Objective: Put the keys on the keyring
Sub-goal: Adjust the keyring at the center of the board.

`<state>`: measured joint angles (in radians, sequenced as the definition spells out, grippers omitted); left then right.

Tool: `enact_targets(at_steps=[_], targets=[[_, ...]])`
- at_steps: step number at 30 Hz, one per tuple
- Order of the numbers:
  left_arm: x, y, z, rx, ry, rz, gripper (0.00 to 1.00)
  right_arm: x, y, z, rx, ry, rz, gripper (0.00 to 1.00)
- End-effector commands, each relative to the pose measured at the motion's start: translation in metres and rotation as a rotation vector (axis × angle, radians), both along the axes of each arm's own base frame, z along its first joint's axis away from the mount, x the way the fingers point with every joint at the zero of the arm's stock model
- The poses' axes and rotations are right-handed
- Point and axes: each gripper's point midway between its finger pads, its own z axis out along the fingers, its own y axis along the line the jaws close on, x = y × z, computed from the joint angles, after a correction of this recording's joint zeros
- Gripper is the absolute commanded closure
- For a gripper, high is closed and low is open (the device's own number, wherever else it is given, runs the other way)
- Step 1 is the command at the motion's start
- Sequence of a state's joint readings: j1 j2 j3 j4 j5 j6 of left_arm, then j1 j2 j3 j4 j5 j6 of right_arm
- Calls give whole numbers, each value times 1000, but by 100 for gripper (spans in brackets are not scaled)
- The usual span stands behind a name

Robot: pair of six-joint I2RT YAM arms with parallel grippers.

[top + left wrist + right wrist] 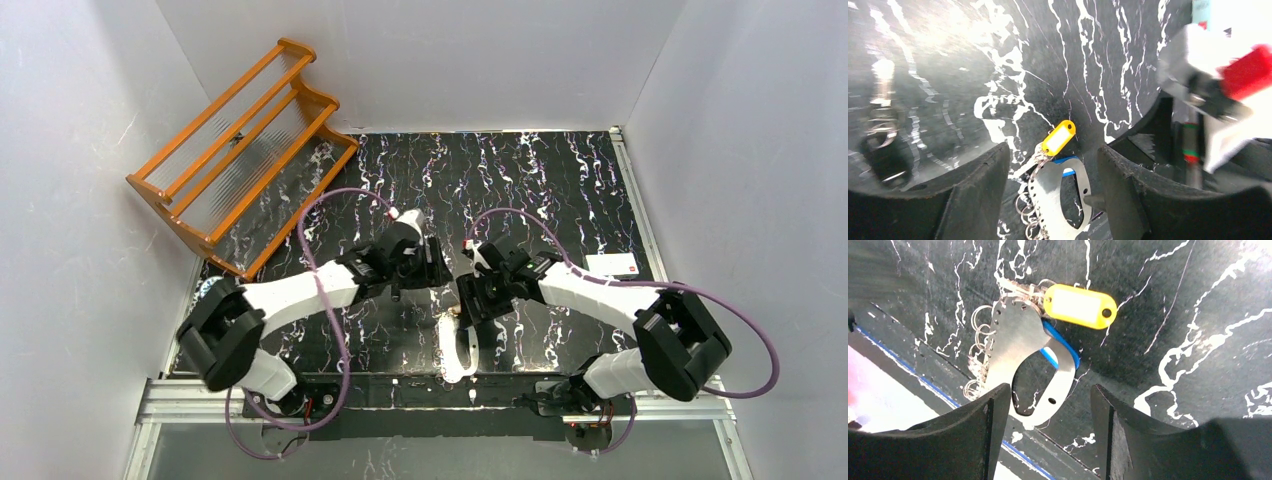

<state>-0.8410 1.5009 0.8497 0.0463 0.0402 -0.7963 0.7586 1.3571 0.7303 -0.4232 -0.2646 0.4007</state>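
Two matching robot arms, seen from above. My left arm (300, 290) and right arm (590, 290) each had smooth white shells set between bulky black joints. A thin purple cable (340, 192) looped along each one, from base to wrist. A small red-and-white tab (397, 212) sat near each wrist. My left gripper (1053, 195) and right gripper (1050, 435) each had two broad, matte black fingers (983, 440) with curved, rough inner faces.

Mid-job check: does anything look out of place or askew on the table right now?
The orange wooden rack sits diagonally in the far-left corner, looks tipped over, and is partly off the black mat. Otherwise nothing stands out: the keyring lies flat on the mat with a yellow tag at one end.
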Motion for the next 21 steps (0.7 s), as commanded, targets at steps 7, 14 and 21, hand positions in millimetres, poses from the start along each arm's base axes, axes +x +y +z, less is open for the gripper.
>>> enact_targets(at_steps=[7, 14, 21], targets=[[-11, 87, 32, 50, -104, 247, 34, 3, 19, -7, -141, -136, 200, 28], [-20, 102, 39, -35, -118, 329, 33, 8, 12, -24, -348, -201, 175, 34], [-20, 107, 42, -22, -132, 338, 32, 14, 7, -25, -429, -243, 163, 40]])
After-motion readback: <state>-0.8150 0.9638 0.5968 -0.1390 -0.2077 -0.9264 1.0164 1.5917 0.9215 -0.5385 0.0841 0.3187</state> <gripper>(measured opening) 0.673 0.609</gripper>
